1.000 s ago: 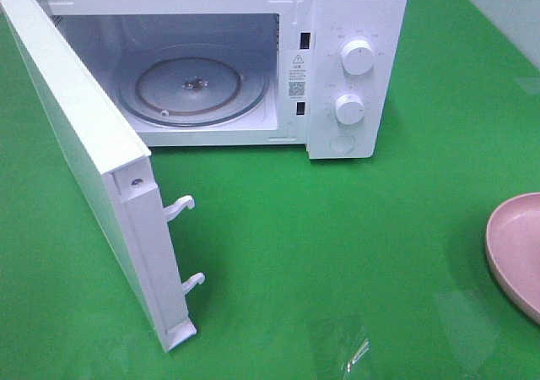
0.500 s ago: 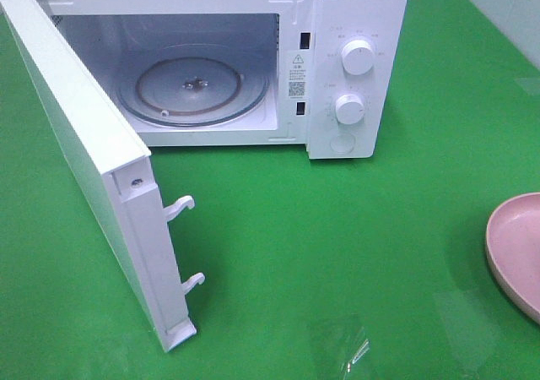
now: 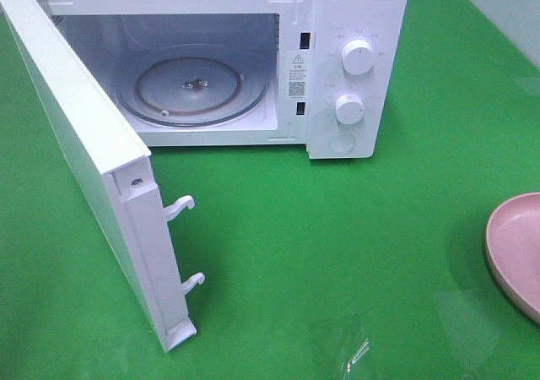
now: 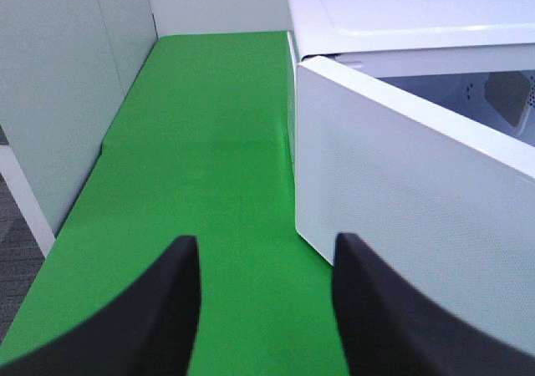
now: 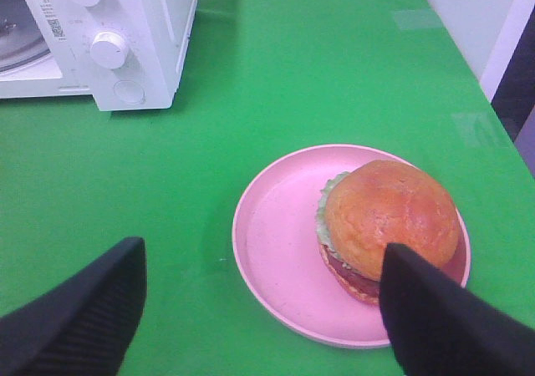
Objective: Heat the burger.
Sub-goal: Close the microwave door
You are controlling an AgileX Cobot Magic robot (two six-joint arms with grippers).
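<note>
the microwave [image 3: 253, 59] sat at the back of the green desk [image 3: 337, 253] with its door [image 3: 93, 177] swung wide open toward the front left. inside, the glass turntable [image 3: 192, 89] was bare. two round knobs [image 3: 358, 57] and a button below them were on the control panel at the microwave's right side.

the burger [image 5: 386, 226] was on the pink plate [image 5: 276, 242], sitting toward one side of it rather than centred, lettuce showing under the top bun. the plate was on the desk well apart from the microwave, off to its front right; the high view caught only the plate's edge at the right border [image 3: 515, 249], burger out of frame there.

right end effector [image 5: 259, 309] was wide open, holding nothing, hovering above the desk near the plate. one finger [image 5: 435, 317] overlapped the burger's near edge in the wrist view; contact couldn't be told.

left end effector [image 4: 266, 309] was open too, empty, over bare desk just beside the outer face of the open door.

neither arm showed in the high view.
</note>
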